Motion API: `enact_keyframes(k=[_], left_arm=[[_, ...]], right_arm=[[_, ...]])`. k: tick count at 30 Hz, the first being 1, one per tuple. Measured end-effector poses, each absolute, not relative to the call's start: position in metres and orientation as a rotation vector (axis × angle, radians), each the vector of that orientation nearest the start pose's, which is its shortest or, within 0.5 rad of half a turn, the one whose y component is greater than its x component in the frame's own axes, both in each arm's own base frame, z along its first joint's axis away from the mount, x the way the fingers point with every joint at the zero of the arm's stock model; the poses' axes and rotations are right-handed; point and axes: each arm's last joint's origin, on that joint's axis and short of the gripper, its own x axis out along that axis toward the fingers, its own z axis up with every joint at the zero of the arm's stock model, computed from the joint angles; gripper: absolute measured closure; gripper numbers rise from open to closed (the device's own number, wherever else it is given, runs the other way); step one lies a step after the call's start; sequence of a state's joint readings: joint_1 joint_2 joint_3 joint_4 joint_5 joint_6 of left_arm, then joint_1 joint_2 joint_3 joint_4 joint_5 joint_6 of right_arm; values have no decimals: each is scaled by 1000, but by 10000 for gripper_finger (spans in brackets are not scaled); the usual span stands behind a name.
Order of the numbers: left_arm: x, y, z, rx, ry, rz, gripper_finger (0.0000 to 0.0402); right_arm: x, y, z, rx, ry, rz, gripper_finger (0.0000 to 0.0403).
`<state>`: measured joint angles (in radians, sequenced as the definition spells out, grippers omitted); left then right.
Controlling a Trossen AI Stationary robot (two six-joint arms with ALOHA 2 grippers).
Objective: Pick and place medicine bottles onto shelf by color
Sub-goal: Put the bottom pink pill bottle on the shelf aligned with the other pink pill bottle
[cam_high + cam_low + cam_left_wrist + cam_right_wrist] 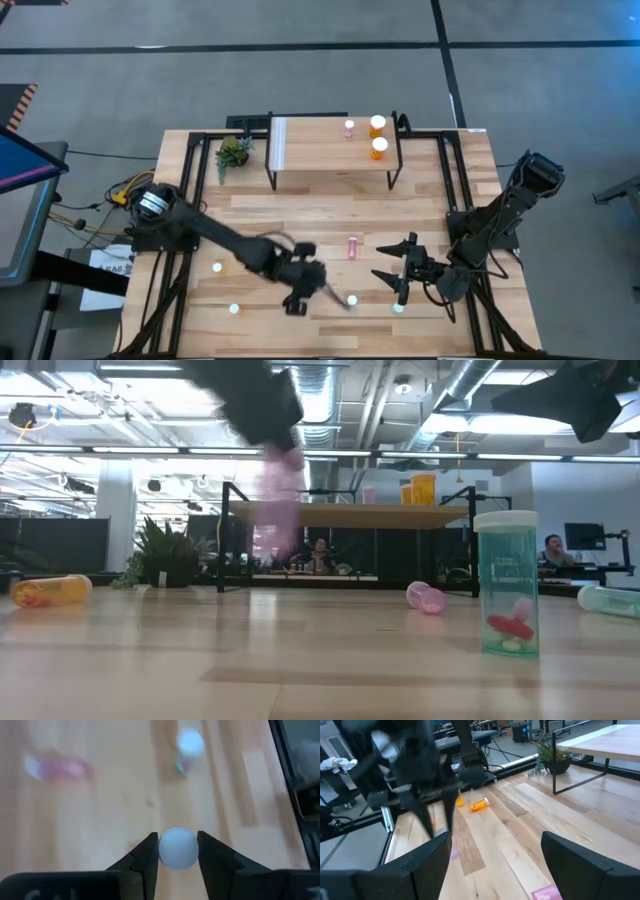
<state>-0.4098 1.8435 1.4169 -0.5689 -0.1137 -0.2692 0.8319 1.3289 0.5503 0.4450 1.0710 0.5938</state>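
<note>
A pink medicine bottle (277,500) with a white cap (177,850) hangs over the table's near middle, and my left gripper (340,296) is shut on it. To its right, my right gripper (385,258) stands wide open and holds nothing. On the table a pink bottle (352,247) lies on its side, a teal one (505,585) stands upright, and an orange one (50,590) lies at the left. The shelf (330,150) at the far side carries a pink bottle (349,128) and two orange ones (378,137). My left gripper pinches the pink bottle at its white cap (165,847) between its two fingers. The fingers come slanting down from the table's left. The pink body hangs below them, roughly upright and clear of the table.
A small potted plant (233,152) stands left of the shelf. Another teal bottle (605,600) lies at the right, and a white-capped one (234,308) stands near the front left. Bare wood lies between the shelf and the arms.
</note>
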Motion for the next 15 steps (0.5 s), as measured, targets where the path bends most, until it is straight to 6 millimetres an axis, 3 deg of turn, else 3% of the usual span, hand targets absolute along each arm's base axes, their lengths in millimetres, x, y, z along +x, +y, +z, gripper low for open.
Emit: enact_keyframes(k=[6, 15], left_arm=[[388, -94, 272, 84, 935, -81, 298], [406, 21, 310, 107, 840, 51, 297]], right_arm=[[187, 168, 202, 309, 127, -287, 75], [187, 162, 194, 276, 174, -322, 75]])
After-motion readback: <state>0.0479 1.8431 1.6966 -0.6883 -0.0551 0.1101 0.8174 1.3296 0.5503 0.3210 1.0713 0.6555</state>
